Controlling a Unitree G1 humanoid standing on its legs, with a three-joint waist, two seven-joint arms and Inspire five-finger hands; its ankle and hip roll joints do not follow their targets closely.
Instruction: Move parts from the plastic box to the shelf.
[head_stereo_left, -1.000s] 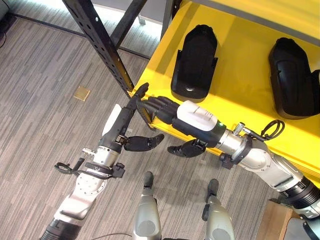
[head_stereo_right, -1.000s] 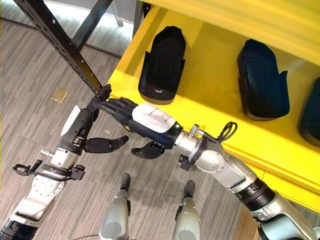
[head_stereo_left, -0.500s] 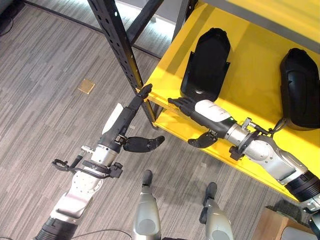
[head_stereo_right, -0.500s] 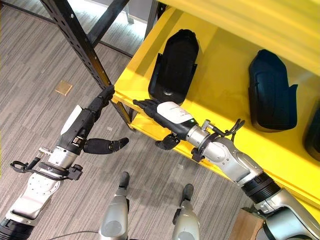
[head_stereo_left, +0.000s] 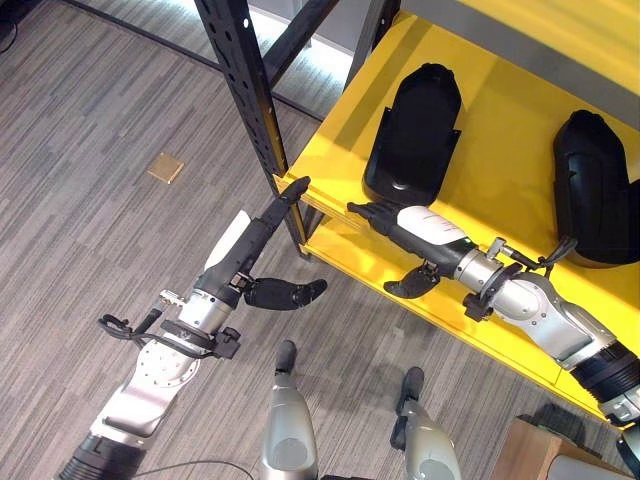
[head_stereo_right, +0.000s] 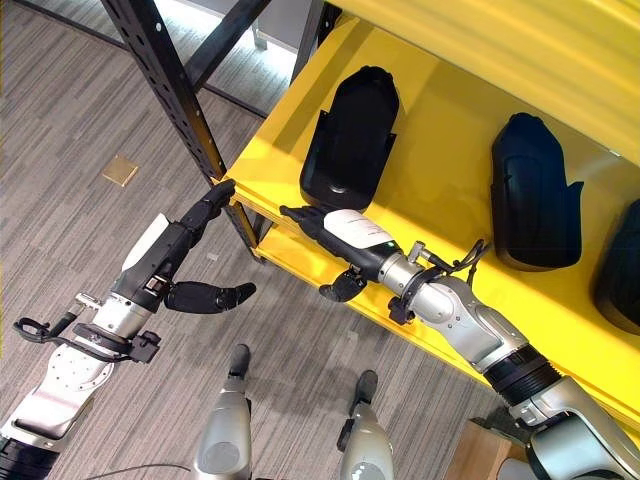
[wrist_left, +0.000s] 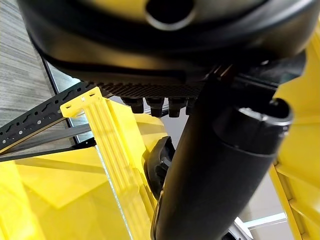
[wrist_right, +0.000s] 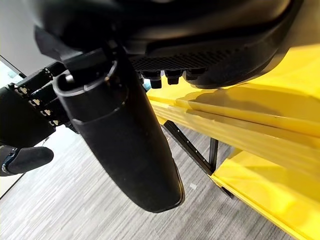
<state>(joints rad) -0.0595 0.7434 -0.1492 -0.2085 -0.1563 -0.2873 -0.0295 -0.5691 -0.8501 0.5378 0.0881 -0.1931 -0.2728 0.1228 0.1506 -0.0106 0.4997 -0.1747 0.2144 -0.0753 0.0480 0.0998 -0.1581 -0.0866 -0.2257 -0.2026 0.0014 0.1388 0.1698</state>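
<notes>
Both hands are empty at this moment. Robot's right hand (head_stereo_left: 420, 228) lies flat along the front lip of the yellow shelf (head_stereo_left: 500, 140), fingers straight and stretched toward the shelf's corner, thumb hanging loose below the edge; it grips nothing. Just beyond its fingers, further onto the shelf board, a black moulded part (head_stereo_left: 412, 132) lies lengthwise, close to the knuckles but apart from them as far as I can tell. A second black part (head_stereo_left: 592, 188) lies well off toward the right arm's elbow side, and the right eye view shows the edge of a third part (head_stereo_right: 620, 270) further along.

The left hand (head_stereo_left: 252, 250) reaches with straight fingers toward the shelf's corner, its fingertips at or just short of the corner by the black upright post (head_stereo_left: 245, 90); contact cannot be confirmed. Its thumb is spread below, holding nothing. The two hands' fingertips are near each other, not touching.

The parts look like hollow, rigid plastic shells: probably light, stiff, and not fragile, though the smooth, slightly glossy surface may slip under hard fingers. Each has a rounded end and a squarer, stepped end with small side tabs. A grasp across the narrow waist, thumb on one long side and fingers on the other, seems the surest hold; the domed end would likely slide out.
</notes>
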